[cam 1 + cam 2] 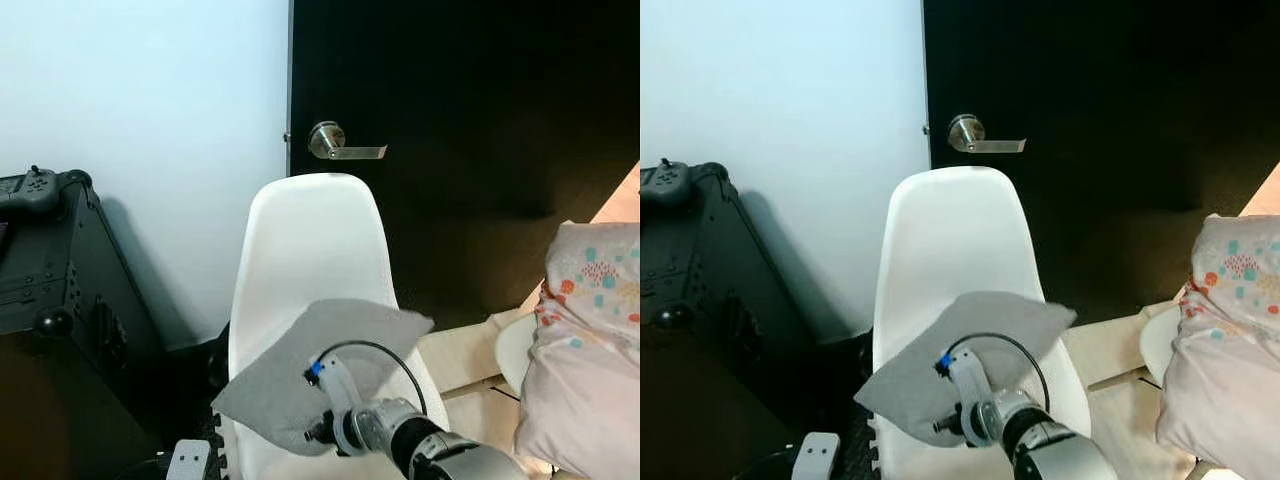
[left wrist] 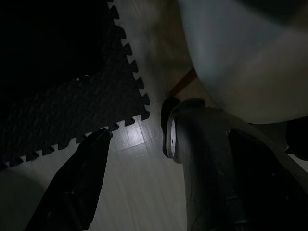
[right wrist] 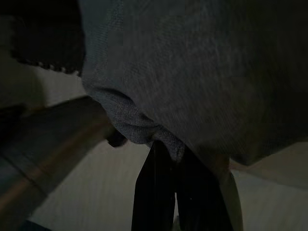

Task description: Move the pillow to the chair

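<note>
One gray pillow [image 1: 320, 375] hung pinched in my right gripper [image 3: 168, 149], fingers clamped on its lower edge, directly above the white chair [image 1: 310, 240] seat. I judged only lowering remained. My left gripper [image 2: 134, 139] idled, fingers apart, beside the chair.

Grey pillow [image 1: 300, 375] on the white chair [image 1: 310, 250]; right of the chair, pale bedding [image 1: 590, 340] with coral-teal dots

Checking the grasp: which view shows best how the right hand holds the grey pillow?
The right wrist view: the black fingers pinch a bunched fold of the grey pillow up close. The eye views show the whole pillow over the white chair, but the wrist hides the fingers. The left wrist view shows floor.
</note>
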Robot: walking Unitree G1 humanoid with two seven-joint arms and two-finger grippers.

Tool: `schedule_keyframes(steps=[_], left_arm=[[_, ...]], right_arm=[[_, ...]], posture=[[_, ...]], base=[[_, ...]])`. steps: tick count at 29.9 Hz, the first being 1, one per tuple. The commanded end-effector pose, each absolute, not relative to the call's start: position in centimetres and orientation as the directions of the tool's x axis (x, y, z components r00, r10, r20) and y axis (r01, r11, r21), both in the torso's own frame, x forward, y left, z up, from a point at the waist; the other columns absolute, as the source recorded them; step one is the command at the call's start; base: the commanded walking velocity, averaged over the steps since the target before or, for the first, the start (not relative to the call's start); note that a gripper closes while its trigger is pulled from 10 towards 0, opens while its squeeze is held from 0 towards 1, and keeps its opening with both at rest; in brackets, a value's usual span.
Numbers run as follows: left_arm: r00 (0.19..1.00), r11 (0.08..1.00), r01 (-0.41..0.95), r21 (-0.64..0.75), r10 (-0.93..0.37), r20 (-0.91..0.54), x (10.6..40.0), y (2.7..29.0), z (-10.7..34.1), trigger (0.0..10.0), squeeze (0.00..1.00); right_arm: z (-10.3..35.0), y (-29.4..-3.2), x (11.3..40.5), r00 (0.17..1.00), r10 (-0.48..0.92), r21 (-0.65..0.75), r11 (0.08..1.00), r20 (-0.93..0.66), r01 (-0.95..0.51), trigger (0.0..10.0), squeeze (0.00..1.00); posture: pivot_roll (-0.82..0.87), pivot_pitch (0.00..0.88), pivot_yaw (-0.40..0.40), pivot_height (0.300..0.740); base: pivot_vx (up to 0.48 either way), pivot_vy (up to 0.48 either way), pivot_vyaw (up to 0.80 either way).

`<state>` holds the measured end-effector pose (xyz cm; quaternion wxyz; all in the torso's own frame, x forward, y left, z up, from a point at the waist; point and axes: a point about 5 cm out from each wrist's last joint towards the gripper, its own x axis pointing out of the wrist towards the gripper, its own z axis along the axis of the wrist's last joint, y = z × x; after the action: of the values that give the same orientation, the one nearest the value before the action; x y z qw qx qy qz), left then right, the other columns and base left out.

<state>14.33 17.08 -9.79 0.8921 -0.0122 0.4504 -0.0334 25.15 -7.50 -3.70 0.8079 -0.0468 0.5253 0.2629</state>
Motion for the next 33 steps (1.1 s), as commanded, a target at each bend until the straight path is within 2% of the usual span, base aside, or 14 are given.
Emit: schedule_keyframes(steps=[1,18,33], left_arm=[[0.546,0.996,0.052,-0.067,-0.084,-0.834,12.93,16.58,-10.38,10.0,0.0],[0.535,0.997,0.049,-0.064,-0.08,-0.841,12.55,16.78,-10.49,10.0,0.0],[0.536,0.997,0.05,-0.066,-0.082,-0.84,12.45,16.66,-10.52,10.0,0.0]], right_arm=[[-3.39,-7.81,25.86,0.374,0.349,0.147,0.869,-0.859,-0.473,10.0,0.0],[-3.52,-7.51,25.72,0.399,0.356,0.147,0.872,-0.845,-0.467,10.0,0.0],[-3.48,-7.61,25.85,0.416,0.343,0.126,0.875,-0.842,-0.468,10.0,0.0]], posture=[[0.12,0.092,-0.07,0.715],[0.12,0.106,-0.06,0.635],[0.13,0.115,-0.066,0.635]], base=[[0.0,0.0,0.0],[0.0,0.0,0.0],[0.0,0.0,0.0]])
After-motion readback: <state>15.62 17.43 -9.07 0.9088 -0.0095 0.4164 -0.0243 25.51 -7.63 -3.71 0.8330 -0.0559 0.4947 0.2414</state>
